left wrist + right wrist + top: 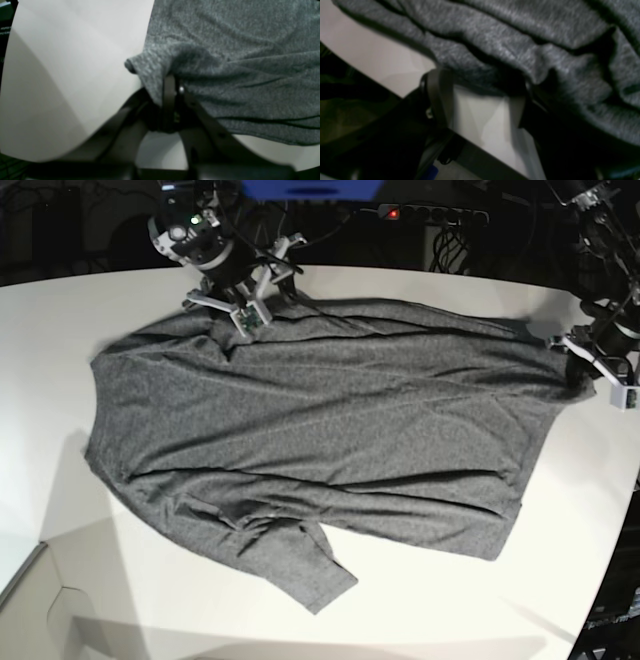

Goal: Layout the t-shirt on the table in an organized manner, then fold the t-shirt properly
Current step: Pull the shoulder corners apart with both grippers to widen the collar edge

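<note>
Closest to my left wrist lens, the left tool (172, 85) is pinching a corner of the heather dark-grey knit t-shirt (320, 430), which lies spread lengthwise across the smooth white table (450, 620); my right tool (480, 90) stands spread at the far edge, so I judge both arms sit at opposite ends
</note>
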Controlling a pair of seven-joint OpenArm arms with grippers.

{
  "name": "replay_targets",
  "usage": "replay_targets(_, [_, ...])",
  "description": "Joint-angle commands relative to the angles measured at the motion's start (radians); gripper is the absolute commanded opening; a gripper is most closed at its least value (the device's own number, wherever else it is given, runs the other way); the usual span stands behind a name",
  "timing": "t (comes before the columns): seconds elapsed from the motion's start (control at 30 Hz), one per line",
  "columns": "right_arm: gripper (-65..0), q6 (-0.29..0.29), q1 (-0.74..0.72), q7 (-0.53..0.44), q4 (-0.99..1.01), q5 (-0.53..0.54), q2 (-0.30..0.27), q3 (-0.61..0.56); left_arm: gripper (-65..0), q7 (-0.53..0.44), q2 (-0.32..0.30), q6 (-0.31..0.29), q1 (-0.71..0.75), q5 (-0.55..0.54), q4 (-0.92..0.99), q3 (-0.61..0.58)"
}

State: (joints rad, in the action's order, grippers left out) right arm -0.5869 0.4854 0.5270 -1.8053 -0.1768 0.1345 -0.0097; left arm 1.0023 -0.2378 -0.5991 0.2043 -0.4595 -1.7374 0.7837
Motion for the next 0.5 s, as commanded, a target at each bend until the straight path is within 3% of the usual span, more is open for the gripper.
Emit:
replay_targets(0.0, [-30.6, -0.002, 0.002, -0.017, -0.014, 0.012, 0.007, -0.002, -64.9, -0.018, -0.018, -0.002, -0.007, -0.011, -0.020, 0.006])
replay_targets(0.1, [-40.1, -0.002, 0.000, -0.017, -0.014, 0.012, 0.007, -0.002, -64.9, -0.018, -0.018, -0.002, -0.006, -0.011, -0.020, 0.006])
replay_targets(0.27, [-64.8, -0.002, 0.000, -0.015, -0.021, 0.012, 0.007, 0.000, -64.9, -0.018, -0.018, -0.002, -0.006, -0.011, -0.020, 0.006])
replay_targets(0.47, [-65.0, -0.002, 0.009, -0.014, -0.067, 0.012, 0.004, 0.004, -64.9, -0.018, -0.019, -0.002, -0.006, -0.014, -0.022, 0.006])
